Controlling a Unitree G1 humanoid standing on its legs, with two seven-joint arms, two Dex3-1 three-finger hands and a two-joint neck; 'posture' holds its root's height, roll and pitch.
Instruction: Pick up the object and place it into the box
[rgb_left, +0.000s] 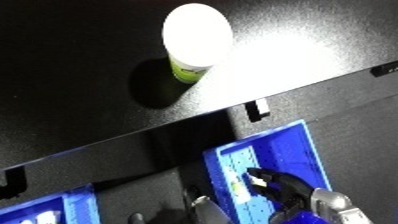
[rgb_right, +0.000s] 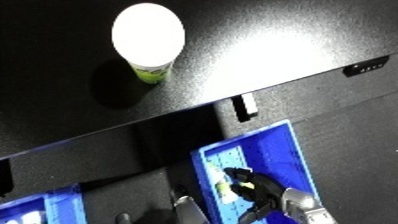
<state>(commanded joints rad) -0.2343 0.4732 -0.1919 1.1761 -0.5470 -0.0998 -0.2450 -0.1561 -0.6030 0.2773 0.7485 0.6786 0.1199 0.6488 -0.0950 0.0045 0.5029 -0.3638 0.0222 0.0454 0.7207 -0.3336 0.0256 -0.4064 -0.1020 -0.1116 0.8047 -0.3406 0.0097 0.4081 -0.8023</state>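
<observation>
My right hand (rgb_right: 256, 194) reaches in from the lower right and sits inside a blue bin (rgb_left: 298, 150). Its black fingers curl round a small yellow-white object (rgb_right: 243, 186), low over the bin's perforated floor. Another pale yellow patch (rgb_right: 221, 188) shows on the floor just left of the hand. My silver right forearm (rgb_left: 333, 202) leaves the view at the bottom edge. My left hand does not show.
A cup with a white lid and green label (rgb_left: 195, 40) stands on the dark tabletop at the upper middle, under bright glare. The table's glossy edge (rgb_left: 133, 145) crosses diagonally. A second blue bin (rgb_left: 53, 210) lies at the lower left, and a grey metal part (rgb_left: 201, 204) sits between the bins.
</observation>
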